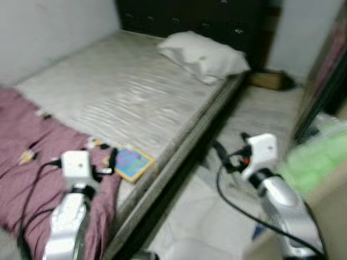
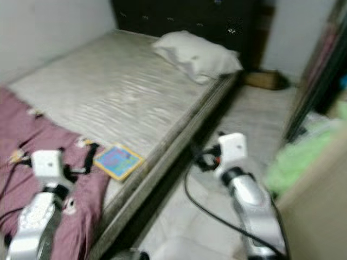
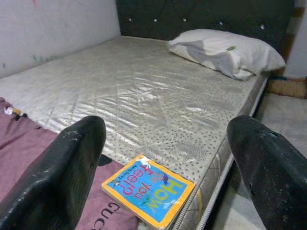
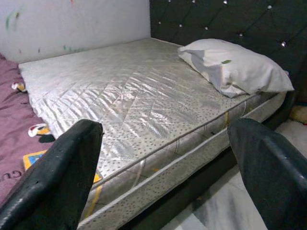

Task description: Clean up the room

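The tidying looked barely begun. A thin picture book with an orange border and blue cover (image 3: 148,195) lay flat at the near corner of the bare, silvery quilted mattress (image 1: 124,92), partly resting on a crumpled maroon blanket (image 1: 21,162) that spilled over the foot of the bed. Small cartoon figures were printed on the blanket, too blurred to name. A white pillow (image 1: 203,54) lay at the head of the bed, against the dark tufted headboard (image 3: 201,17).

The left claw (image 3: 165,158) hung over the blanket just short of the book, its two black fingers (image 3: 57,167) spread wide and holding nothing. The right claw (image 4: 163,163) was out over the pale floor (image 1: 260,116) beside the bed, likewise released and empty.

The book lay close to the mattress edge, so a push from the blanket side could likely tip it into the aisle. That aisle was narrow, hemmed by the bed frame on one side and a dark-framed cabinet (image 1: 325,81) and something green (image 1: 314,160) on the other. A brown box (image 1: 267,79) stood at its far end.
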Controlling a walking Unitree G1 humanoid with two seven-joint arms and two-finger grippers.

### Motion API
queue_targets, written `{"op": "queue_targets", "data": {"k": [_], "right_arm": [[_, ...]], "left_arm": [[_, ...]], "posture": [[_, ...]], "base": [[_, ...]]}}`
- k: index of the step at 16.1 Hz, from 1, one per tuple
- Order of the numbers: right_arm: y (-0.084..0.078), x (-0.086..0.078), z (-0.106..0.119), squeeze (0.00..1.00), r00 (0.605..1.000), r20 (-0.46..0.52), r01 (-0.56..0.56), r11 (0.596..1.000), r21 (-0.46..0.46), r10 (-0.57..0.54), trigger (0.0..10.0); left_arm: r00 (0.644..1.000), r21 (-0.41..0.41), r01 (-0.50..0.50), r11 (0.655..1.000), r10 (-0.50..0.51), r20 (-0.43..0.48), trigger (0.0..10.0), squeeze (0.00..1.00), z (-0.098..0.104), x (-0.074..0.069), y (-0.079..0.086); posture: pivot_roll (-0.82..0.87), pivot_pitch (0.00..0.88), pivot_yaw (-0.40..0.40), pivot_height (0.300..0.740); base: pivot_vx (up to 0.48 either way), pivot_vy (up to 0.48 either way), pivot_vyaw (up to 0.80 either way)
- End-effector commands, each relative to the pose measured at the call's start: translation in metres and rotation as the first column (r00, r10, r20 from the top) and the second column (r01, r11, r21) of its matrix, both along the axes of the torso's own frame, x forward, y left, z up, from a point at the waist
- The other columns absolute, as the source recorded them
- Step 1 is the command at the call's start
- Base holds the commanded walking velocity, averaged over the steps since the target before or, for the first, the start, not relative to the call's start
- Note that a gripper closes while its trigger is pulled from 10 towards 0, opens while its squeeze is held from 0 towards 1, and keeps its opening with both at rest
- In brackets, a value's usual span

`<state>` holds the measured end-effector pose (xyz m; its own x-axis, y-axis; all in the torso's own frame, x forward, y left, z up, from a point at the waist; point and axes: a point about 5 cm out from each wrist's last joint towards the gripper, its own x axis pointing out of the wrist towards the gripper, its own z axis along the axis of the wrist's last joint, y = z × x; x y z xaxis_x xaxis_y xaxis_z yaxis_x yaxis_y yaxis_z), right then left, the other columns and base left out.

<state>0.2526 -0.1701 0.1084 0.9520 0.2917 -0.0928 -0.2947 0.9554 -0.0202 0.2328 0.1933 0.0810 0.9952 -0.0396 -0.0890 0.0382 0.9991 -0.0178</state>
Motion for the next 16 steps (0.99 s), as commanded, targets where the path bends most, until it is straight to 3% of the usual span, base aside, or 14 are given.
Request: {"op": "queue_targets", "data": {"k": [1, 16], "right_arm": [[0.0082, 0.0019, 0.0031, 0.00, 1.000, 0.020, -0.016, 1.000, 0.015, 0.016, 10.0], [0.0069, 0.0059, 0.0057, 0.00, 0.998, 0.057, 0.037, 0.999, 0.012, -0.038, 10.0]], "left_arm": [[1.000, 0.016, -0.018, 1.000, 0.018, -0.004, 10.0, 0.00, 0.0008, -0.0006, 0.0064], [0.999, 0.034, 0.029, 0.999, -0.030, 0.013, 10.0, 0.00, 0.0024, 0.0054, 0.0027]], "posture": [[-0.05, 0.000, 0.035, 0.740], [-0.05, 0.000, 0.035, 0.740]], "base": [[0.000, 0.000, 0.80], [0.000, 0.000, 0.80]]}}
